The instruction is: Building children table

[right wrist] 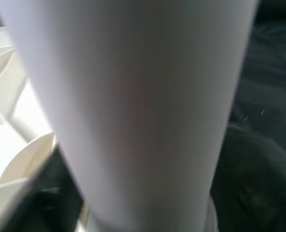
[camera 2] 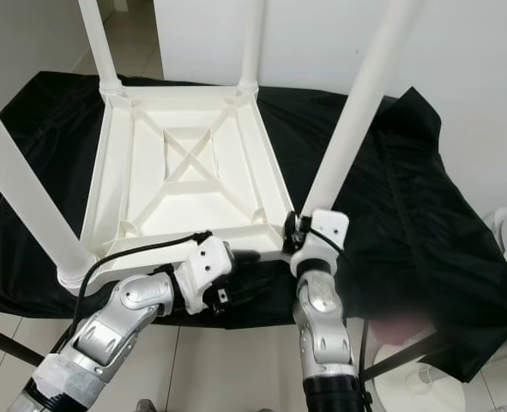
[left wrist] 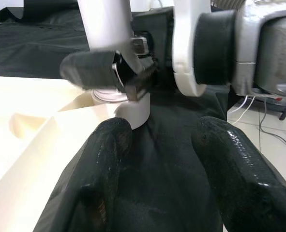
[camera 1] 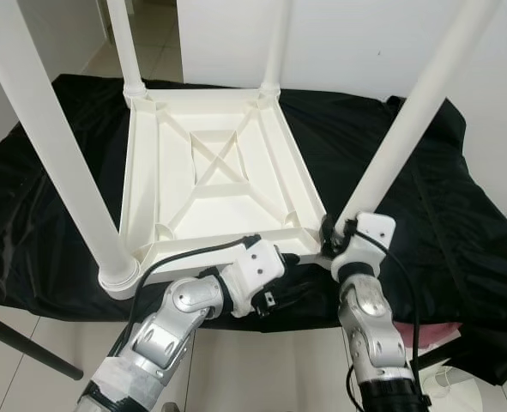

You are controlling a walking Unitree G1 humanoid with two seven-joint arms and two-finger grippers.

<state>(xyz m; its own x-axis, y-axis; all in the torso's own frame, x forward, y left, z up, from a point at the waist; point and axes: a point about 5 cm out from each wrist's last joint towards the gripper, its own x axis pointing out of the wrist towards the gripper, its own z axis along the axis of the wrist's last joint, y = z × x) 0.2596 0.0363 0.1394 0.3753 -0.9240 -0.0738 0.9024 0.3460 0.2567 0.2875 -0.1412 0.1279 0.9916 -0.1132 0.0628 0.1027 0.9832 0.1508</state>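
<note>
Now — white children table (camera 1: 219,180) upside down on black cloth (camera 1: 459,240), four legs up | right gripper (camera 1: 332,230) clamped on near-right leg (camera 1: 407,129) at its base | left gripper (left wrist: 162,159) fingers apart, at table's near edge beside that leg

Smooth white plastic table (camera 1: 219,184) on matt black cloth (camera 1: 442,223).

My left gripper (left wrist: 162,164) low, reaching rightward across front, fingers (left wrist: 104,164) spread apart, holding nothing. My right gripper (camera 1: 328,233) also low beside it, clamped around table leg (camera 1: 407,129) near its base.
</note>
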